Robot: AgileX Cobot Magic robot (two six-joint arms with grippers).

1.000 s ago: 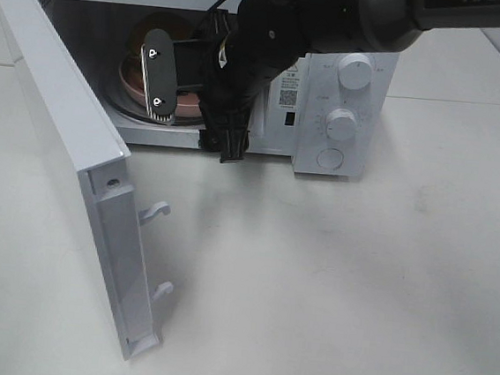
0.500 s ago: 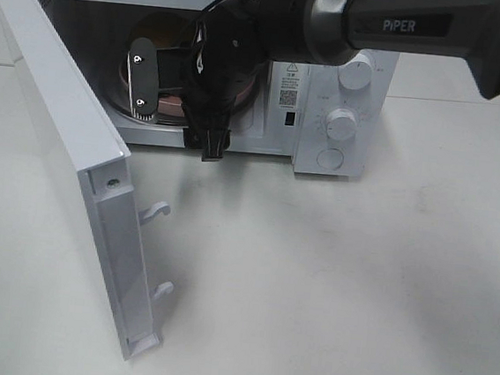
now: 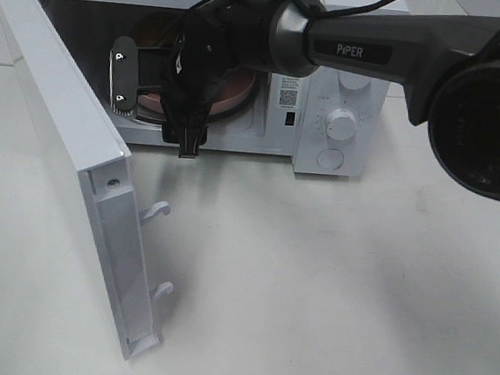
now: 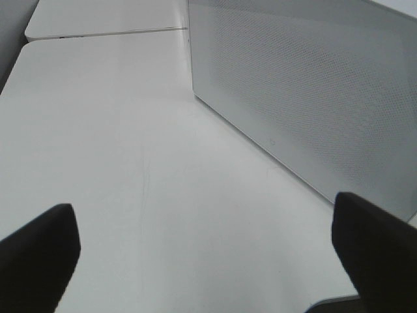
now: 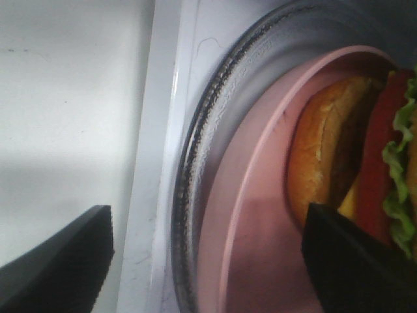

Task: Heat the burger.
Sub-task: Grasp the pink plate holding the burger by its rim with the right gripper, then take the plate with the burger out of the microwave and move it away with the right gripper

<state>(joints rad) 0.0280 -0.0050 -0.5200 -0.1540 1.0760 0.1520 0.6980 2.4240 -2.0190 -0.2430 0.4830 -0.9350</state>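
One white microwave oven (image 3: 326, 133) stands on the pale table (image 3: 329, 284) with its single door (image 3: 67, 152) swung wide; two white latch hooks (image 3: 155, 211) jut from the door's edge. Its control panel carries two round dials, one (image 3: 340, 123) in plain sight and the other mostly hidden behind the dark right arm (image 3: 370, 48), which bears the white word "PIPER"; below them sits one round button (image 3: 330, 159). A small label with a QR code (image 3: 286, 93) is stuck beside the cavity, its print too fine to read. Inside, one glass turntable (image 5: 195, 169) holds one round pink plate (image 5: 254, 222), and on that plate lies the one burger (image 5: 352, 156), golden bun, red tomato and green lettuce showing, partly cut off by the frame. The right gripper (image 5: 215, 254) has its jaws apart, gripping nothing, one finger (image 5: 352, 267) just beside the burger. The left gripper (image 4: 208, 261) hangs spread wide over bare table beside the door's perforated panel (image 4: 313, 98), empty.
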